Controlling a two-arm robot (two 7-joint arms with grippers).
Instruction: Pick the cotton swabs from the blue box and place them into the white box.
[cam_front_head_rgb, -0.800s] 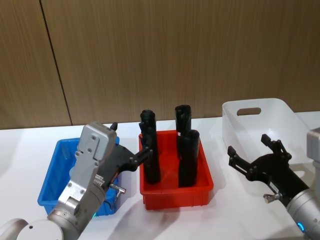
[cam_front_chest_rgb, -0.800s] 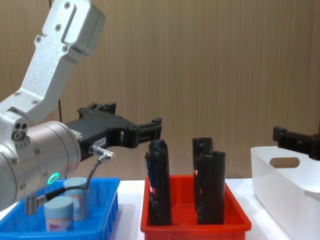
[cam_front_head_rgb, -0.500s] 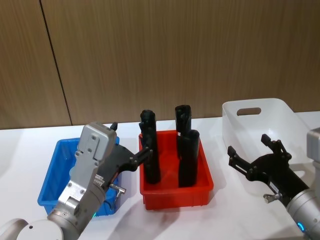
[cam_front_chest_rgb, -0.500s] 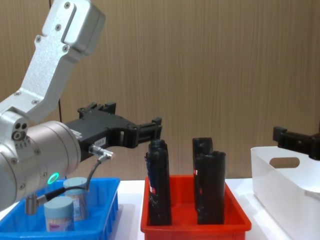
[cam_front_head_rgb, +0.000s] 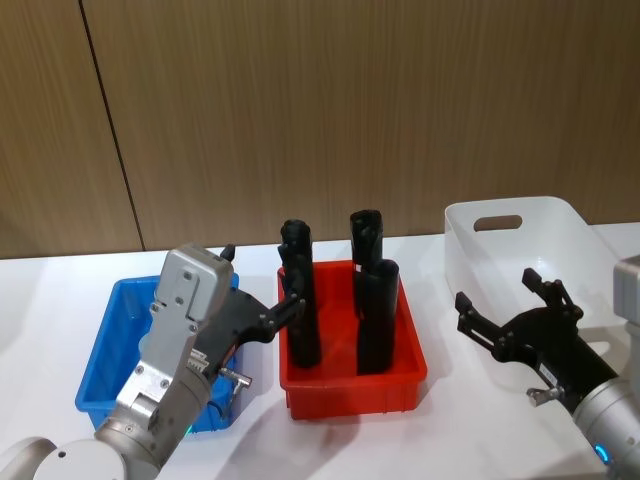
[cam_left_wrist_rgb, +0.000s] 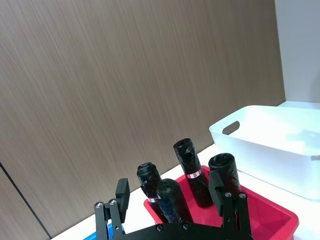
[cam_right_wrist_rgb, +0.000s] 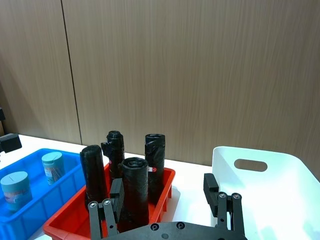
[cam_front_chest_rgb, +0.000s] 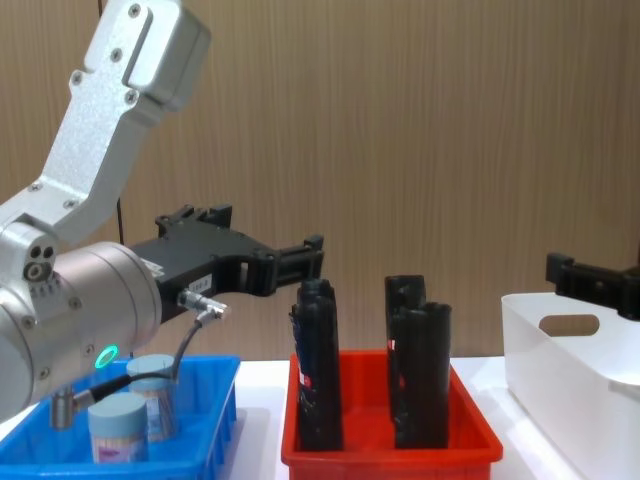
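Grippers spread, both empty.
Over the blue box (cam_front_head_rgb: 103, 345), two cotton swabs (cam_front_chest_rgb: 118, 427) inside, hovers the left gripper (cam_front_head_rgb: 258, 280); the right gripper (cam_front_head_rgb: 497, 290) hangs near the white box (cam_front_head_rgb: 472, 255).

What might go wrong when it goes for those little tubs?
The open left gripper hangs near the tall black tubes; turning could topple one. The two cotton swabs stand close together in the blue box, so grabbing one may nudge the other. Those tubes also block the way to the white box.
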